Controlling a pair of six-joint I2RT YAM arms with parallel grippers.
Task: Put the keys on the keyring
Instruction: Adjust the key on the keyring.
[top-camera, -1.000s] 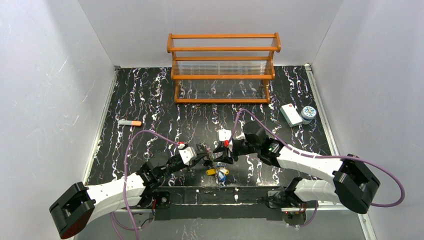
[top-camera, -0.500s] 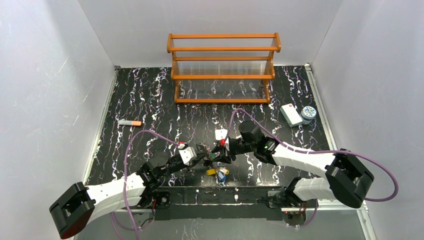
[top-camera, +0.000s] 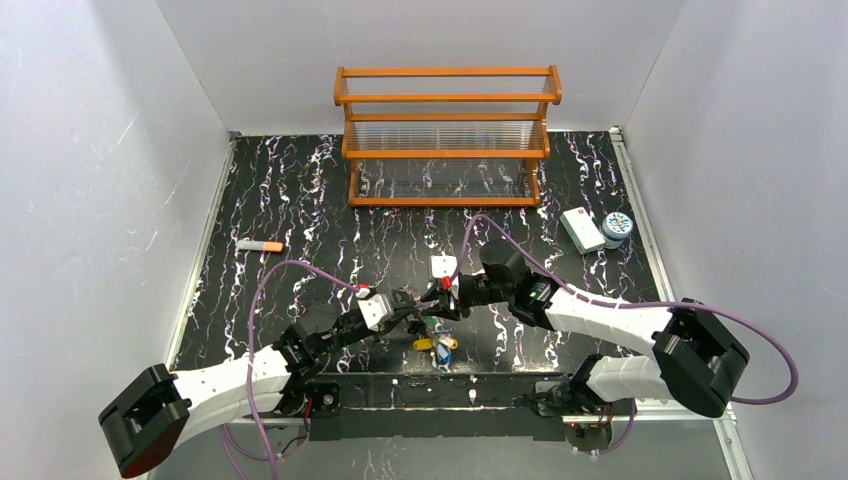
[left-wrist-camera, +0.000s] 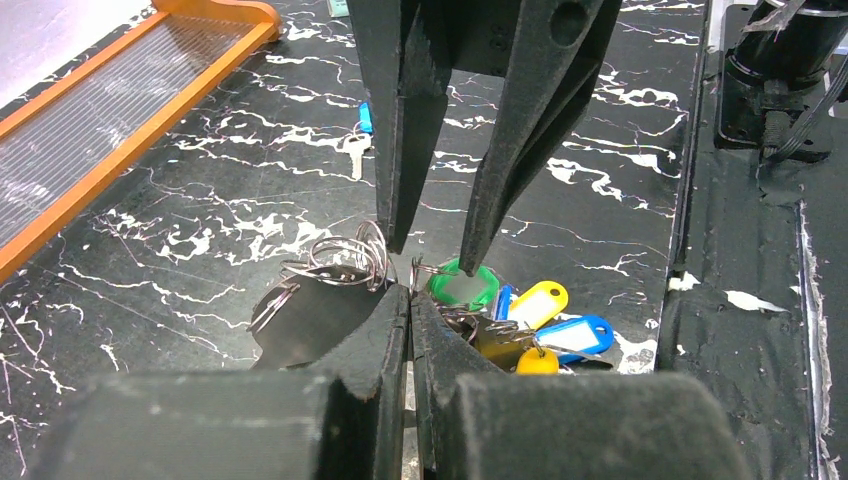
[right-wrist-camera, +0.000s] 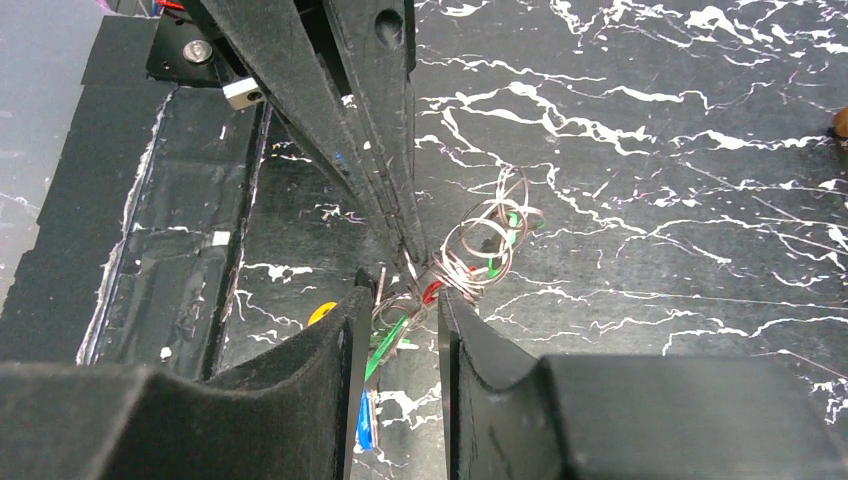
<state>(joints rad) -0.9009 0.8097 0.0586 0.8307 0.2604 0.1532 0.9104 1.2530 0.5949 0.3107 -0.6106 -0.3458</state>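
My left gripper (left-wrist-camera: 410, 292) is shut, its tips pinching the thin wire of the silver keyring (left-wrist-camera: 340, 262), whose loops are held up above the black marbled table. The keys lie bunched just beyond the tips, with a green tag (left-wrist-camera: 462, 287), a yellow tag (left-wrist-camera: 538, 303) and a blue tag (left-wrist-camera: 575, 335). My right gripper (right-wrist-camera: 397, 295) is open, its jaws either side of the ring wires and a green key (right-wrist-camera: 385, 345), tip to tip with the left fingers (right-wrist-camera: 370, 130). The keyring also shows in the right wrist view (right-wrist-camera: 485, 240). From above, both grippers meet near the table's front (top-camera: 428, 308).
A loose key with a blue head (left-wrist-camera: 362, 130) lies further off. An orange wooden rack (top-camera: 447, 135) stands at the back. A white box (top-camera: 581, 229) and a round tin (top-camera: 618, 226) are at the right, and an orange-tipped stick (top-camera: 260, 245) at the left.
My right gripper has moved left and closed in on the left gripper's tips over the key bunch. The left arm has held still.
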